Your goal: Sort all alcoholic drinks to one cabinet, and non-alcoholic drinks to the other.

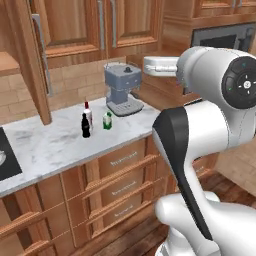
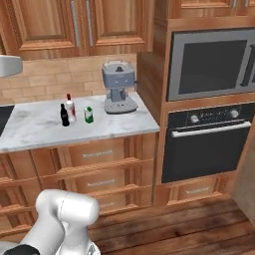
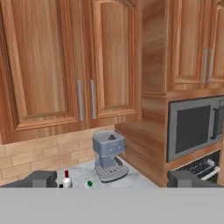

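Three drinks stand close together on the marble counter [image 1: 55, 145], left of the coffee machine. They are a slim white bottle with a red cap [image 1: 88, 113] [image 2: 70, 107] [image 3: 66, 178], a short black cola bottle [image 1: 85, 126] [image 2: 64, 115] and a green-and-white carton [image 1: 107, 120] [image 2: 88, 115] [image 3: 89, 183]. My gripper [image 3: 113, 179] [image 1: 148, 66] hovers high above the counter, level with the wall cabinets, open and holding nothing. It faces a closed pair of cabinet doors [image 3: 78, 65] [image 1: 107, 25] [image 2: 82, 25]. At the far left another cabinet has its door [image 1: 31, 65] swung open, showing a shelf [image 1: 7, 62].
A grey coffee machine [image 1: 122, 90] [image 2: 118, 87] [image 3: 108, 155] stands at the counter's right end. A built-in microwave [image 2: 214, 62] [image 3: 192, 127] and oven [image 2: 209, 144] fill the tall unit to the right. A black stovetop [image 1: 6, 157] lies at the left. Drawers [image 2: 94, 154] run below the counter.
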